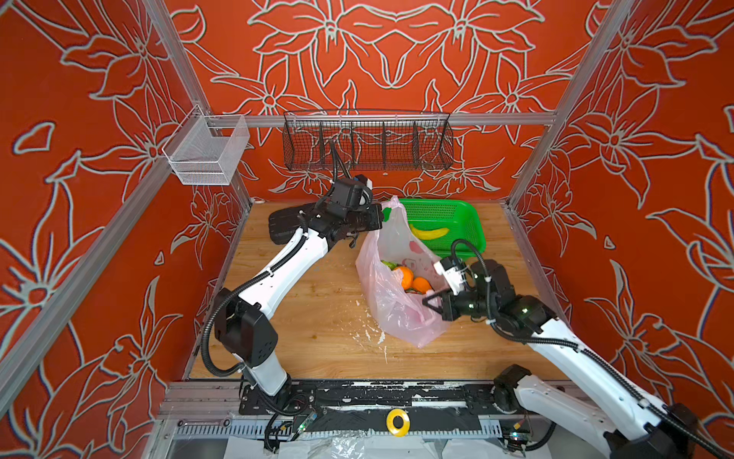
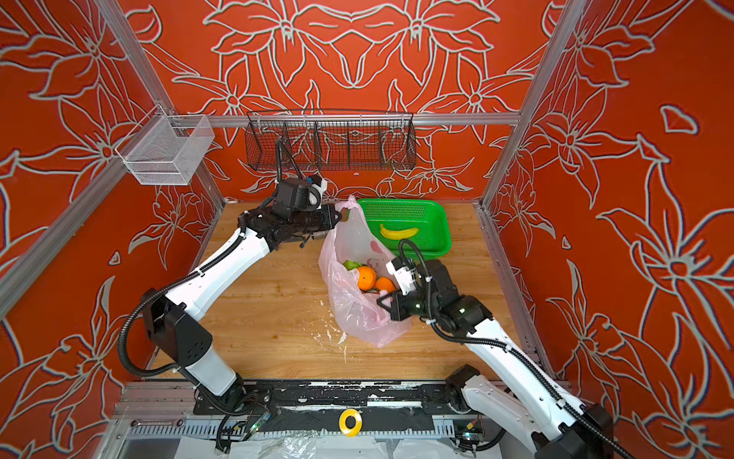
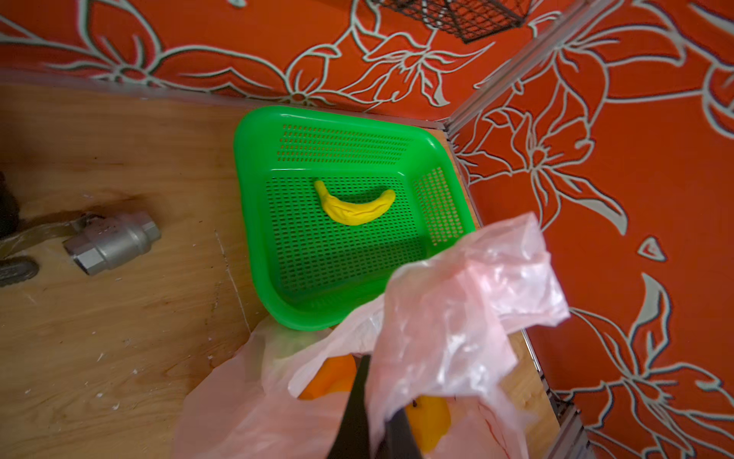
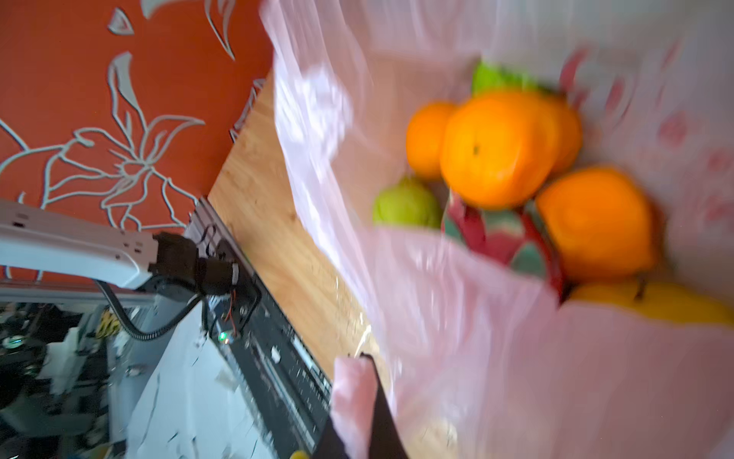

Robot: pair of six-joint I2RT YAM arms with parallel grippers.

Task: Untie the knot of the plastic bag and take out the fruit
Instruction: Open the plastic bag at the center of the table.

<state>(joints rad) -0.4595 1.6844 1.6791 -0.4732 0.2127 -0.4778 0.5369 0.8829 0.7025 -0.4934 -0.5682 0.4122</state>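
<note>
The pale pink plastic bag (image 1: 397,318) (image 2: 357,318) stands on the wooden table with its mouth pulled wide. The knot is out of view. My left gripper (image 1: 383,214) (image 3: 381,385) is shut on the bag's far handle and holds it up. My right gripper (image 1: 427,302) (image 4: 353,397) is shut on the near rim, with pink plastic pinched between its fingers. Inside lies the fruit: oranges (image 1: 405,276) (image 4: 496,147), a pale green one (image 4: 405,206), a pink-green dragon fruit (image 4: 496,234) and a yellow one (image 4: 655,306).
A green basket (image 1: 472,222) (image 3: 246,159) behind the bag holds a yellow banana (image 1: 429,232). A metal fitting (image 3: 111,242) lies on the table under the left arm. A black wire basket (image 1: 367,141) and a white mesh basket (image 1: 206,151) hang on the frame.
</note>
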